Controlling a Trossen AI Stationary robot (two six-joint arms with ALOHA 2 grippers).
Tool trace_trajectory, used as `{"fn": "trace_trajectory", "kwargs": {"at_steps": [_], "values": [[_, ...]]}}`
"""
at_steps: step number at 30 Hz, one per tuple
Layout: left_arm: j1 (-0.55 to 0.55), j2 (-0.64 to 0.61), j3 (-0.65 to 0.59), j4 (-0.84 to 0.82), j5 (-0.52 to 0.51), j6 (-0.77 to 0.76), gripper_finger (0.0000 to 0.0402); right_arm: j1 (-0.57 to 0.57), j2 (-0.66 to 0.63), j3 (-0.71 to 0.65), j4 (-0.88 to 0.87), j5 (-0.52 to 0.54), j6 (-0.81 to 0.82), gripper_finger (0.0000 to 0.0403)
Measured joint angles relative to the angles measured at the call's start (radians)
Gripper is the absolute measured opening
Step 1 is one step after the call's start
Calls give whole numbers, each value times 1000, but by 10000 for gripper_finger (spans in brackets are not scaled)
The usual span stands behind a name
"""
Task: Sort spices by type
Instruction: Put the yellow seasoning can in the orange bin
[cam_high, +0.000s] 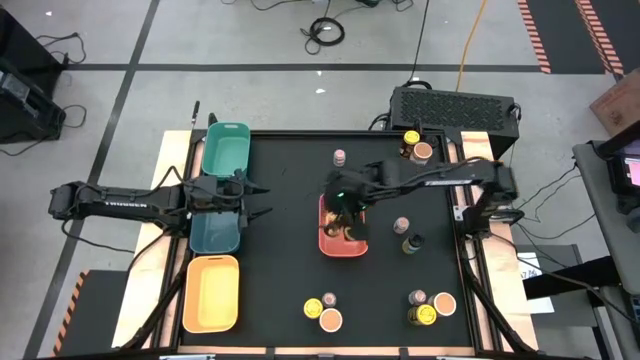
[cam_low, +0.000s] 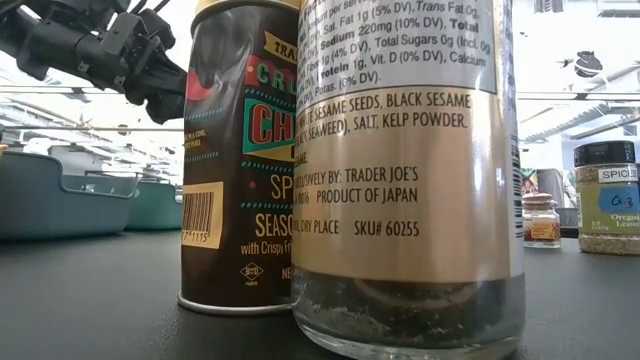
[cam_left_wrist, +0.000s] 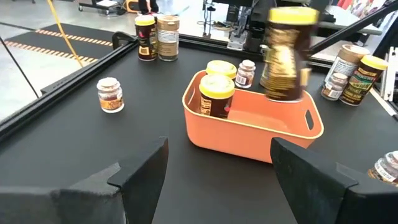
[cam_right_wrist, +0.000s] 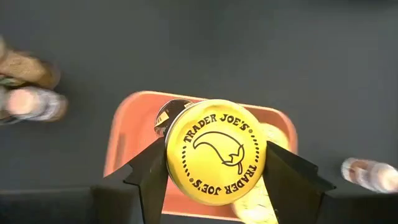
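Right gripper (cam_right_wrist: 214, 165) clamps a yellow-lidded jar (cam_right_wrist: 216, 151) above the coral tray (cam_left_wrist: 292, 121), which holds two jars; left gripper (cam_left_wrist: 217, 165), fingers apart, empty, near teal tray (cam_high: 214, 230)

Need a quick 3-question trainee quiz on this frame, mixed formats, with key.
1. True or false: the right hand grips a yellow-lidded jar above the coral tray.
2. Which hand holds nothing? A. left hand B. right hand
3. Fill in: the left hand sits beside the ____ tray.

Key: 1 true; 2 A; 3 teal
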Motion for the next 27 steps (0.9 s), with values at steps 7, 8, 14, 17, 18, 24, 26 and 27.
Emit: {"fn": "trace_trajectory", "kwargs": {"at_steps": [7,8,14,17,18,24,26,27], "values": [[1,0,0,10,-5,0,286,-24,-153,-268,124,-11,37,213],[1,0,0,10,-8,-1,286,-24,-164,-291,138,-11,39,213],[1,0,0,9,-54,0,286,-24,-166,-339,171,-11,37,214],[1,0,0,9,-55,0,286,-24,-145,-342,170,-11,25,214],[1,0,0,9,-55,0,286,-24,-136,-343,170,-11,20,214],[1,0,0,7,-56,0,286,-24,-86,-342,169,3,15,214],[1,0,0,8,-56,0,286,-24,-70,-343,168,13,13,214],[1,0,-2,9,-56,0,286,-24,-65,-343,168,14,12,214]]}}
